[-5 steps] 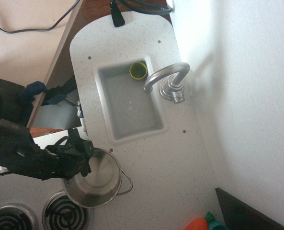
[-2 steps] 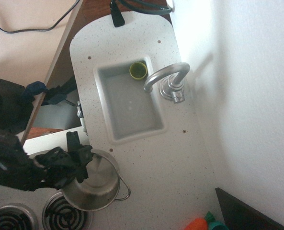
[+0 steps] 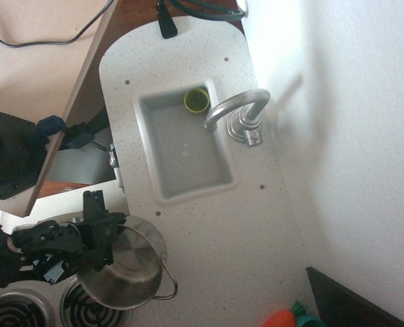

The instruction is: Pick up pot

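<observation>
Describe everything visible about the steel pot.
The pot is round, shiny stainless steel, open-topped and apparently empty. It is tilted, its mouth facing up and left, at the counter's lower left over a coil burner. A thin wire loop handle juts from its right side. The black gripper is at its left rim; whether the fingers clamp the rim cannot be told.

- Arm all black, matte, blocky segments, joints with round housings
- gripper black, short angular fingers, ribbed/bracketed links behind it
- Small blue patch showing on arm underside near wrist
- Fine detail (screws, cables, markings) too dark and blurred to tell
</observation>
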{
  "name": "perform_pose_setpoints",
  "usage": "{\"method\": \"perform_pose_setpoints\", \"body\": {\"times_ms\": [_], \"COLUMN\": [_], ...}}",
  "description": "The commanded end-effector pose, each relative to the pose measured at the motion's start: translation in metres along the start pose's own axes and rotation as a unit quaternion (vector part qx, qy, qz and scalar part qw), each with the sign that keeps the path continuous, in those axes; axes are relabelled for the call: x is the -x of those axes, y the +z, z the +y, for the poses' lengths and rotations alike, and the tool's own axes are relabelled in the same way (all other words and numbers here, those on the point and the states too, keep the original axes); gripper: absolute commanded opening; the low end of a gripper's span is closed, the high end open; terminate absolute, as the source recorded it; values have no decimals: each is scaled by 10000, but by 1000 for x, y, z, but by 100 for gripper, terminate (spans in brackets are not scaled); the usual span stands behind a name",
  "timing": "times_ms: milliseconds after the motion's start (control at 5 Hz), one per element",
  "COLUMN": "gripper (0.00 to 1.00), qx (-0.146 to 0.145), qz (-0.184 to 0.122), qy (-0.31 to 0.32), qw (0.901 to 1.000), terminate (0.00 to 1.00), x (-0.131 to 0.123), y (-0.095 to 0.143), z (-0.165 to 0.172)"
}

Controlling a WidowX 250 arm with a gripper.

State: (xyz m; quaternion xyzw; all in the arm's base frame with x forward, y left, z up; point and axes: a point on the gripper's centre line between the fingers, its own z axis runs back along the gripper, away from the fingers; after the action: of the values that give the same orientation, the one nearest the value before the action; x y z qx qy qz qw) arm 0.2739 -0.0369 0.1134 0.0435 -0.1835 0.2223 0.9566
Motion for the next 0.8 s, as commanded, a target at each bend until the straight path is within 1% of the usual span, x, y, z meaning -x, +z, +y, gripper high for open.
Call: {"method": "perform_pose_setpoints", "body": {"times_ms": [0,200,400,600], "gripper": [0,0,0,0], "qx": [135,131,211,346], "qz": [-166,-190,-394,-832], "qy": [-6,-19,-110,-162], "qw": [9998,9997,9989,9958], "terminate": [0,0,0,0], "x": [-7,-6,-7,-14], "y": [9,11,20,43], "z": [-5,-6,-10,-15]}}
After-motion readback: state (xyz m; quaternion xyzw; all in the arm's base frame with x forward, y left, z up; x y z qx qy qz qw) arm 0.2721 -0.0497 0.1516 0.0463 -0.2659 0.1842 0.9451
